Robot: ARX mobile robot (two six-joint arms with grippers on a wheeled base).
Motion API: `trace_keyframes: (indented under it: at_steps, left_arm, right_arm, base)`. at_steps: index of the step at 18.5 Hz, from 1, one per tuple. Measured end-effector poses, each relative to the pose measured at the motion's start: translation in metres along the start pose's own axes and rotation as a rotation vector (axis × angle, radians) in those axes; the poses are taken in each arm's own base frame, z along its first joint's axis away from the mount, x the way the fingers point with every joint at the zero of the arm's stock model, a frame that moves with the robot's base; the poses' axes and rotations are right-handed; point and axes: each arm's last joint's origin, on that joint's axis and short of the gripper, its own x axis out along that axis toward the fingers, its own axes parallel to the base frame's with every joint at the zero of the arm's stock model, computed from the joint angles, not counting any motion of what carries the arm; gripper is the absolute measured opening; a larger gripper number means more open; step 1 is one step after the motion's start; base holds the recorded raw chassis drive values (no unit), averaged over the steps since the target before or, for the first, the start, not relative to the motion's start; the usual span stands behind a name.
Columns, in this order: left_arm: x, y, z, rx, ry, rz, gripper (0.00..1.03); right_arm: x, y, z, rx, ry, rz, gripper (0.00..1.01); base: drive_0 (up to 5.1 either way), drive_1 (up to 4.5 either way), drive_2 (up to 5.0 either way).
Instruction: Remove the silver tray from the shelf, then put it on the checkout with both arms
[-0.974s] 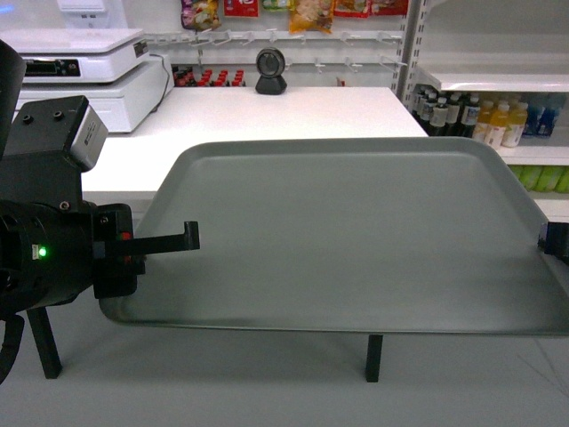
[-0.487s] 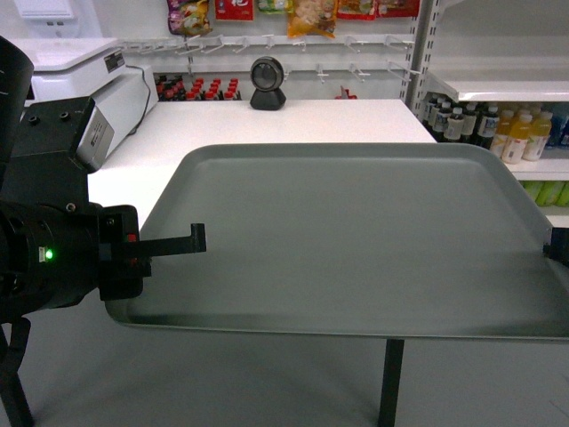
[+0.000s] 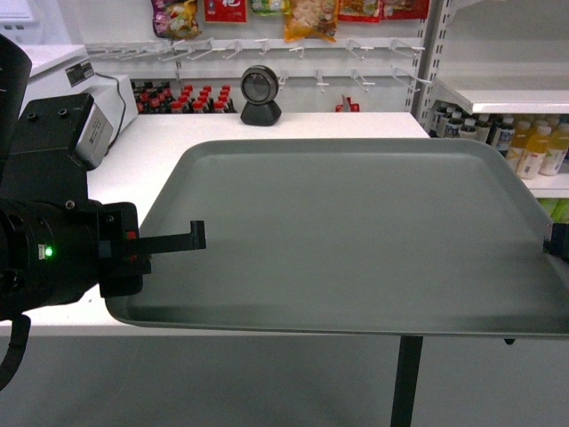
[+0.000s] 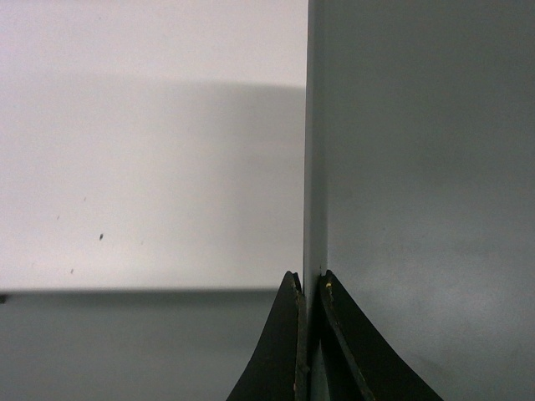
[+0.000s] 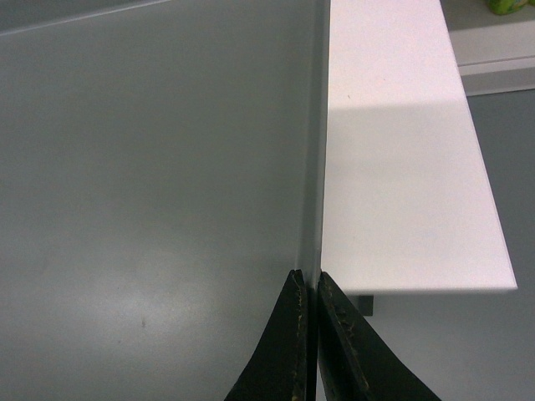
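Note:
The silver tray [image 3: 356,231] is held level in the air, its far part over the front edge of the white checkout [image 3: 356,124]. My left gripper [image 3: 196,238] is shut on the tray's left rim. In the left wrist view the gripper [image 4: 309,280] pinches the thin rim [image 4: 313,167], with the checkout [image 4: 150,167] below. At the right border my right gripper [image 3: 556,242] holds the tray's right rim. It [image 5: 308,277] is shut on that rim, above the checkout's end [image 5: 401,167]. The shelf [image 3: 507,93] stands at the far right.
A black scanner [image 3: 260,93] stands at the counter's back and a white scale [image 3: 107,98] at its left. Drink bottles [image 3: 533,147] fill the right shelf. Sauce bottles [image 3: 178,93] and snack packs [image 3: 311,18] line the back wall. A black counter leg [image 3: 406,382] stands below the tray.
The counter has come nearer and its front edge now lies under the tray. The scale has slid off to the left. Both grips on the tray are unchanged.

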Motion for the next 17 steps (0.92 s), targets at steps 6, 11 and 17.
trace_keyframes:
  at_steps: [6, 11, 17]
  left_arm:
    - [0.0, 0.0001, -0.0001, 0.001, 0.001, 0.001, 0.03]
    - [0.0001, -0.0001, 0.0, 0.001, 0.003, -0.001, 0.03]
    - [-0.0004, -0.0047, 0.0047, 0.01, 0.092, 0.144, 0.03]
  right_arm:
    - [0.0, 0.0001, -0.0002, 0.0, 0.002, 0.0, 0.02]
    - [0.0003, -0.0011, -0.0005, 0.003, 0.005, 0.0, 0.02]
    - [0.0007, -0.0003, 0.0003, -0.015, 0.055, 0.043, 0.02]
  base:
    - [-4.9, 2.49, 2.5]
    - [-1.0, 0.5, 0.5]
    - [0.0, 0.0, 0.0]
